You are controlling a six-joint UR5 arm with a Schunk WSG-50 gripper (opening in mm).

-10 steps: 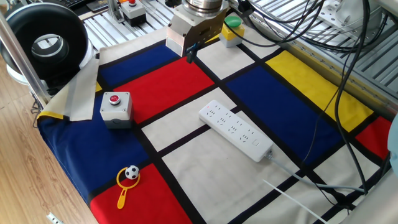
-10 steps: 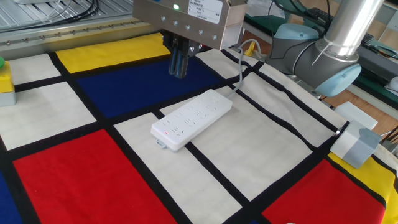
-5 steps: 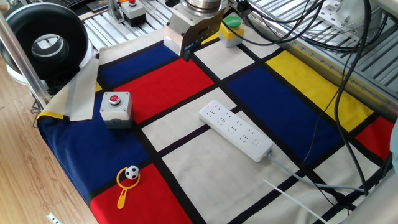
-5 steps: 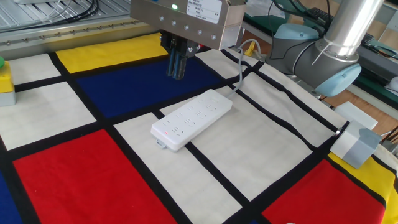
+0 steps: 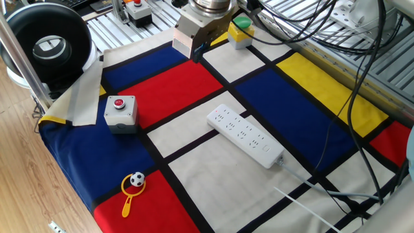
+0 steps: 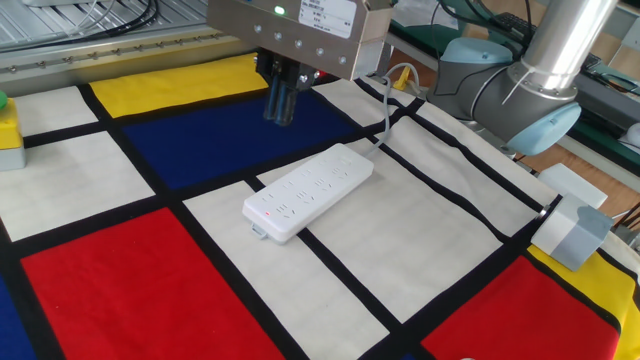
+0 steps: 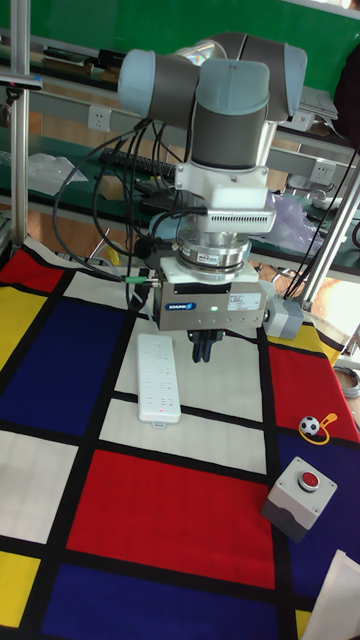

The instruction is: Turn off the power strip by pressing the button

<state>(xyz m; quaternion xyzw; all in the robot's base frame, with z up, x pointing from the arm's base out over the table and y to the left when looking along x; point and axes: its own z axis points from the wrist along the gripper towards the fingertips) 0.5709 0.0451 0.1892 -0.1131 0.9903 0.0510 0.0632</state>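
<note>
The power strip [image 5: 246, 136] lies flat on a white panel of the checkered cloth [image 5: 304, 103], with bare cloth seen on every side. Its button can just be made out. The gripper [image 6: 279, 100] is held pointing down, above the cloth and apart from the strip; whether its fingers touch cannot be told.

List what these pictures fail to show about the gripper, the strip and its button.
- Gripper: in one fixed view the fingers look like one dark mass, so no gap or contact shows.
- Button: too small and flush to pick out on the strip in one fixed view.
- Cable: runs off the lower right edge there, so its plug is unseen.
</note>
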